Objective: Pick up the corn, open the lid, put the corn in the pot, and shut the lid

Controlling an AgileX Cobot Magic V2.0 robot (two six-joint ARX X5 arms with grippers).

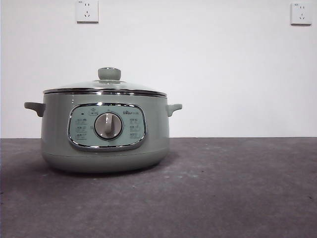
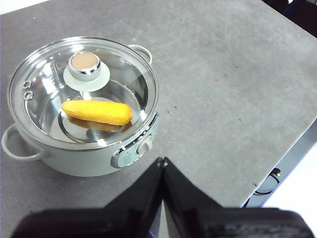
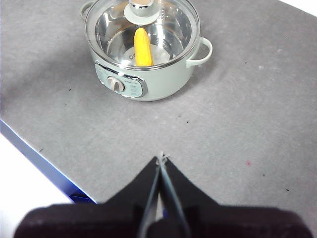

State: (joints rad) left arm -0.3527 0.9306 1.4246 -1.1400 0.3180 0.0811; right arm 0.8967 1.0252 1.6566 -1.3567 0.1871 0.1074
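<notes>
The sage-green pot [image 1: 104,134] stands on the grey table, left of centre in the front view, with its glass lid [image 1: 105,88] closed on top. The yellow corn [image 2: 97,112] lies inside the pot under the lid, and shows through the glass in the right wrist view [image 3: 143,47] too. The pot also shows in the left wrist view [image 2: 94,161] and the right wrist view [image 3: 163,82]. My left gripper [image 2: 163,161] is shut and empty, held back above the table near the pot's panel side. My right gripper [image 3: 160,157] is shut and empty, farther from the pot.
The grey table [image 1: 237,188] reaches to a white wall with two sockets [image 1: 87,11]. The table's edge [image 3: 44,156] lies close to my right gripper, and another edge [image 2: 292,148] shows in the left wrist view.
</notes>
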